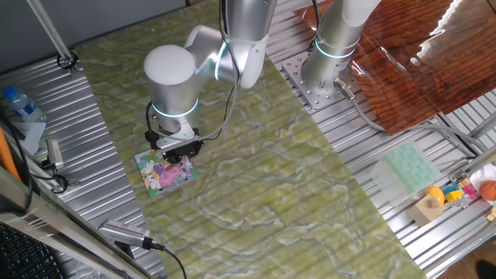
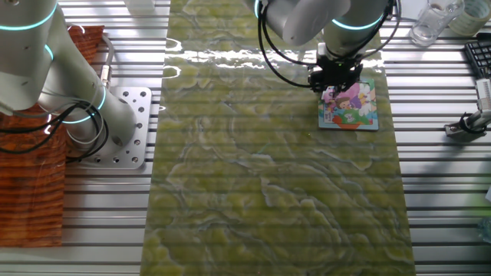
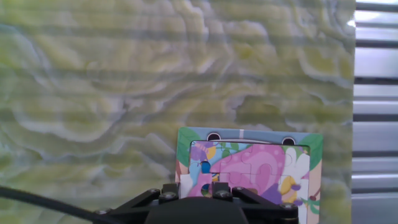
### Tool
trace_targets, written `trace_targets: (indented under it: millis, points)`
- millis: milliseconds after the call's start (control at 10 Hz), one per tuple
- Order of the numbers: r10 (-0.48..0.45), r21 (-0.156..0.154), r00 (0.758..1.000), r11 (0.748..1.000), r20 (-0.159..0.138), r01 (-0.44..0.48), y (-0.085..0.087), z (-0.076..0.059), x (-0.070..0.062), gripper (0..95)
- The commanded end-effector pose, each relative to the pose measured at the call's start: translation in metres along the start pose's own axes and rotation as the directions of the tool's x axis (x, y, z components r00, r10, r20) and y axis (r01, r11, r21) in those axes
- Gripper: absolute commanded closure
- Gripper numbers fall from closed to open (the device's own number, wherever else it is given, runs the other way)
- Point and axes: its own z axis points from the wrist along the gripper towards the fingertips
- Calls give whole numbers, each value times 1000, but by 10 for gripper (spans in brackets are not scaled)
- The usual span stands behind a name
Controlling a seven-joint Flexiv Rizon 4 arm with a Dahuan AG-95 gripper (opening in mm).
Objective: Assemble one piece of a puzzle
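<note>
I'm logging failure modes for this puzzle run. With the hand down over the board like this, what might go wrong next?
1. The hand partly hides the piece in every view, so whether it sits true in its slot cannot be fully checked; it may be seated crooked.
2. The puzzle lies loose on the mat; a sideways push might slide it.
3. Pulling up may lift the piece out again.

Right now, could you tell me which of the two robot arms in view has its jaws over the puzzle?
The arm with the large white elbow joint, reaching down onto the green mat; its gripper sits on the puzzle. The other arm stands bolted to its plate, away from it.
</note>
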Motion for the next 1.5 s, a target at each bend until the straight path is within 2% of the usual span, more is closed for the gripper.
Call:
trace_targets:
  millis: [100, 500, 1000, 1500]
  points:
    - [6, 5, 1000, 1000, -4, -6, 0, -1, 0, 950]
    - [24, 12, 1000, 1000, -14, -24, 1, -1, 1, 950]
    - [10, 17, 1000, 1000, -11, -10, 1, -2, 2, 950]
    - [34, 24, 999, 999, -11, -33, 1, -2, 2, 950]
